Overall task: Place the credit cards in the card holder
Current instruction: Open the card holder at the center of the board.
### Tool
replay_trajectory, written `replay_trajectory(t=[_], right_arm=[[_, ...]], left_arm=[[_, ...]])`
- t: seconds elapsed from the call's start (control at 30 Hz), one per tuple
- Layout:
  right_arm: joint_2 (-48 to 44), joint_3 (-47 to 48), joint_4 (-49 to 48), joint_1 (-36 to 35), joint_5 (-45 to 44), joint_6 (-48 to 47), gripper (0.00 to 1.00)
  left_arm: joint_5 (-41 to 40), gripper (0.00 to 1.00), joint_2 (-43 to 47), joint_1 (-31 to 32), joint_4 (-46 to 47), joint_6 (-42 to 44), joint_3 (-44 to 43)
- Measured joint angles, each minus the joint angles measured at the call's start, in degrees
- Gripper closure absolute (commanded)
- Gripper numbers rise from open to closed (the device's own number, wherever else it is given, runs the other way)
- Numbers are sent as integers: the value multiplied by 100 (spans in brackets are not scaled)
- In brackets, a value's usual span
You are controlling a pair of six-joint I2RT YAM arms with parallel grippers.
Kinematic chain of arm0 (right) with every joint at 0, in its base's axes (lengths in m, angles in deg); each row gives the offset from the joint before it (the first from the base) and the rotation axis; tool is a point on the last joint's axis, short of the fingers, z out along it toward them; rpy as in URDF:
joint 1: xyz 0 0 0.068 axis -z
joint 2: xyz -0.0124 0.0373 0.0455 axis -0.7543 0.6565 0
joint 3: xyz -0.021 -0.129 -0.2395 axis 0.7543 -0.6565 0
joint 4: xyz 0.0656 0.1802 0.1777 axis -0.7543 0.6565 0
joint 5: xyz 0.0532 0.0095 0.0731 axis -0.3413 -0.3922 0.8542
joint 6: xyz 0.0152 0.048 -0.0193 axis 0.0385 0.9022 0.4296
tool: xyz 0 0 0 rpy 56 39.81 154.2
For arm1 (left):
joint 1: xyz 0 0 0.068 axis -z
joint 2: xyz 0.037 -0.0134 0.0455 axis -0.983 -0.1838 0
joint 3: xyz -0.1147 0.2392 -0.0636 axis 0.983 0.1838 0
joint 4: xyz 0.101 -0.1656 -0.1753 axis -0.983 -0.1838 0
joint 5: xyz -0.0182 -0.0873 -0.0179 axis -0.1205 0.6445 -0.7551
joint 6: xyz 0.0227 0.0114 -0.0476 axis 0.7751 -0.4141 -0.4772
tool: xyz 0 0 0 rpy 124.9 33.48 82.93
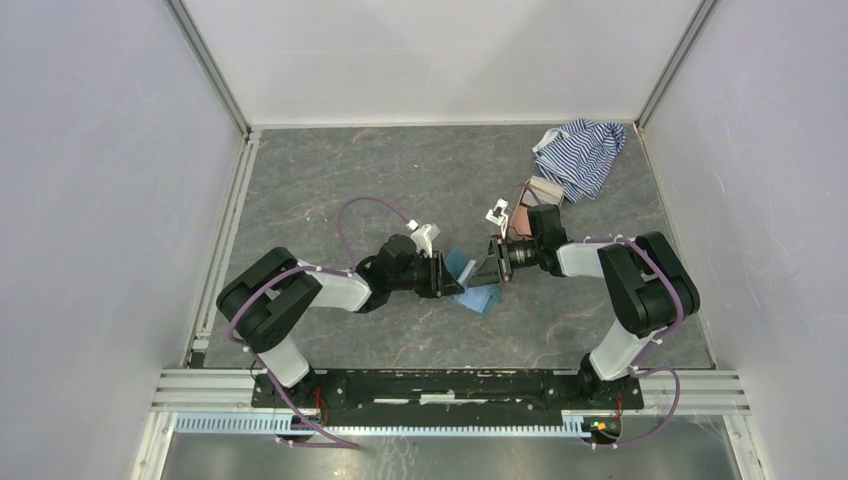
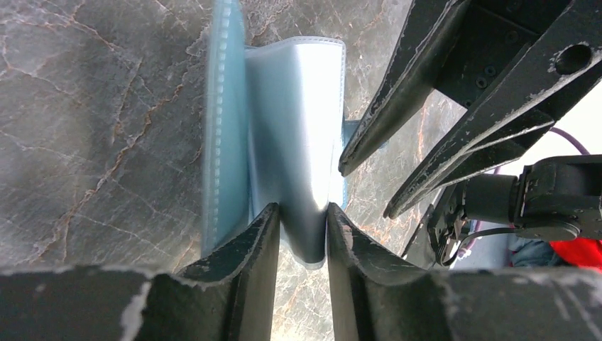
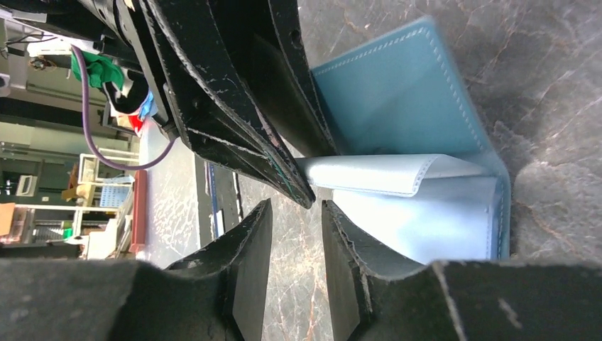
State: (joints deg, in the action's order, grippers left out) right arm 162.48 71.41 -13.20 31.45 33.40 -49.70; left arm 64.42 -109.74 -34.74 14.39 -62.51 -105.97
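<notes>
Lying opened out near the middle of the grey, brown-veined stone-look tabletop (image 1: 400,170), the small teal-blue stitched folding card holder (image 3: 397,92) sits between the two arms' tools. Its paler blue inside faces up. One pale, glossy inner leaf (image 2: 298,128) is lifted off the rest of the holder and stands on edge.

The left gripper (image 2: 302,213) is part open around this leaf: in the left wrist view its two scuffed black fingers stand apart on either side of the leaf near its free edge. The darker teal panel lies just beside them, on the table.

The right gripper (image 3: 297,206) faces the left one from the other side of the holder, very close to it. Its jaws stand apart and only bare tabletop shows between them, so it grasps nothing. In the right wrist view one finger overlaps the edge of the pale lining; I cannot tell whether it touches.

Farther out, a crumpled blue-and-white striped cloth (image 1: 580,155) lies in the far right corner of the table. A pinkish object (image 1: 525,212) sits near it, just behind the right wrist and partly hidden. Plain white walls enclose three sides, and a silver metal rail (image 1: 450,385) carries both arm bases along the near edge.
</notes>
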Motion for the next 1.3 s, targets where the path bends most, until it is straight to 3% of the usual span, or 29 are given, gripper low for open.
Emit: replay_trajectory(t=[0.23, 0.63, 0.97, 1.17, 1.3], right_arm=[[-22, 249, 629, 101, -339, -640, 57], [-24, 278, 1231, 138, -1005, -1172, 45], [-24, 302, 1154, -90, -835, -1176, 39], [-22, 313, 1141, -254, -752, -1178, 42], [-2, 387, 1246, -302, -817, -1228, 59]], left_arm=[[131, 64, -28, -57, 365, -304, 131], [813, 54, -588, -61, 2382, -1355, 710], [1062, 53, -682, -17, 2715, -1497, 649], [1086, 57, -684, -17, 2614, -1497, 555], [1091, 61, -743, -20, 2581, -1499, 535]])
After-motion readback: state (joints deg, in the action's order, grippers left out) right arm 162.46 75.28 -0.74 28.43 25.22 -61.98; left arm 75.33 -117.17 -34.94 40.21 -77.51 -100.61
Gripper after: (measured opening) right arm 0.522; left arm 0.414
